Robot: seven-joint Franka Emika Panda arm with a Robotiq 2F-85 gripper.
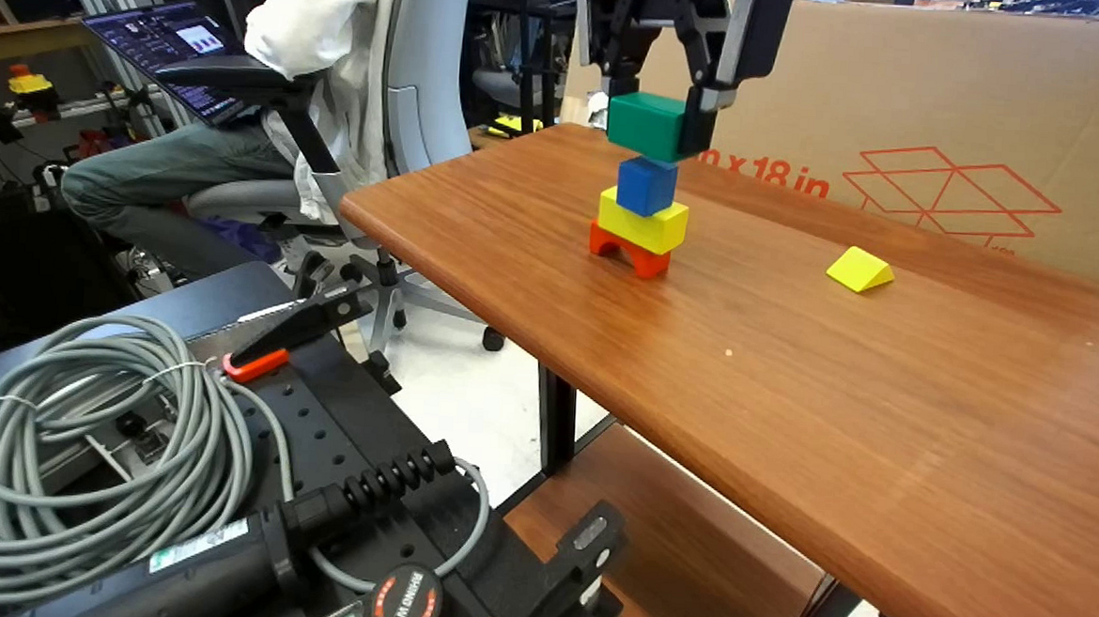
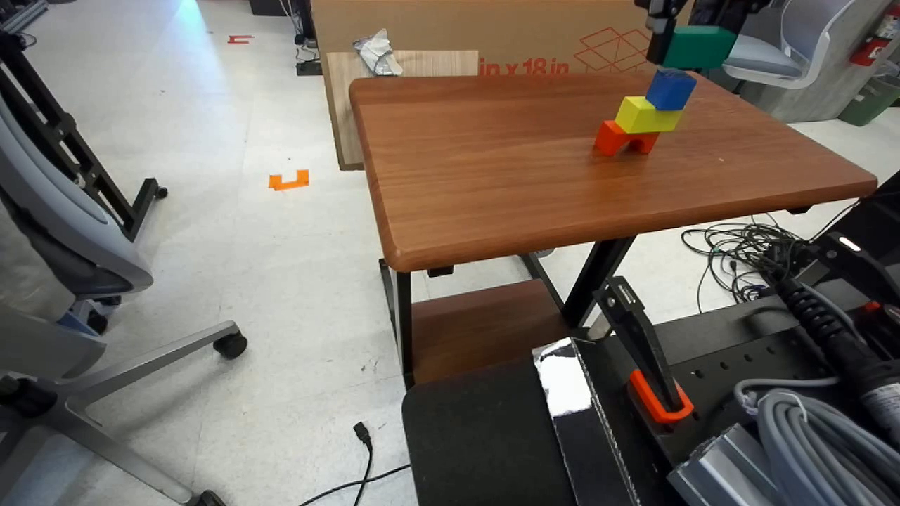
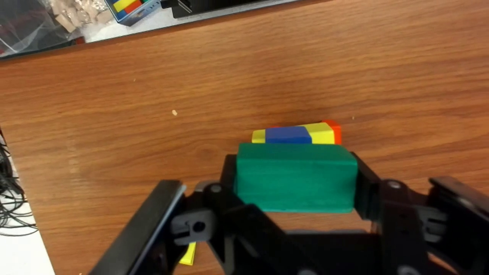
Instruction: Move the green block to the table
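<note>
Between the fingers (image 3: 366,187) of the gripper (image 3: 297,177), the green block (image 1: 646,125) is clasped by its left and right ends in the wrist view, the jaws parted by just its span. It is up off the table (image 1: 789,406), above a stacked blue cube (image 1: 647,188), yellow block (image 1: 643,223) and red arch (image 1: 651,261); whether it touches the cube I cannot tell. To the right of these, in an exterior view, lies a yellow wedge (image 1: 860,269)

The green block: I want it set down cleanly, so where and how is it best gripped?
The green block is likely best held by its two short ends, from above: it is oblong and straight-sided, and the gripper now clamps it there.
</note>
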